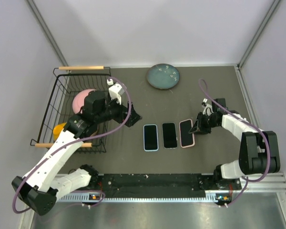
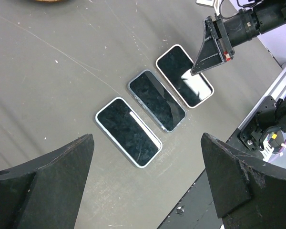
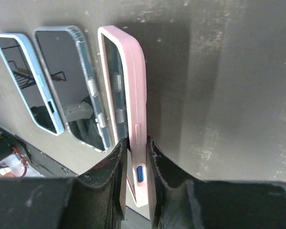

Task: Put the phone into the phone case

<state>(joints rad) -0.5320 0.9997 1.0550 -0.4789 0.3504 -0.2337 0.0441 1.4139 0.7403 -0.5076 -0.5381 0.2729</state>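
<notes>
Three phones lie side by side on the grey table, each in a case: a light blue one [image 1: 150,137], a clear dark one [image 1: 169,135] and a pink phone case [image 1: 186,132] on the right. In the right wrist view the pink case [image 3: 128,71] shows a dark phone screen inside it. My right gripper [image 3: 137,142] straddles this case's long right edge, its fingers narrow on either side of it. From the left wrist the same gripper [image 2: 207,52] is seen at the pink case [image 2: 185,75]. My left gripper [image 1: 133,117] hangs wide open left of the row, holding nothing.
A black wire basket [image 1: 57,109] with wooden handles stands at the left, holding a pink thing [image 1: 81,98] and a yellow one [image 1: 59,129]. A teal plate [image 1: 163,76] sits at the back. A black rail [image 1: 152,183] runs along the near edge.
</notes>
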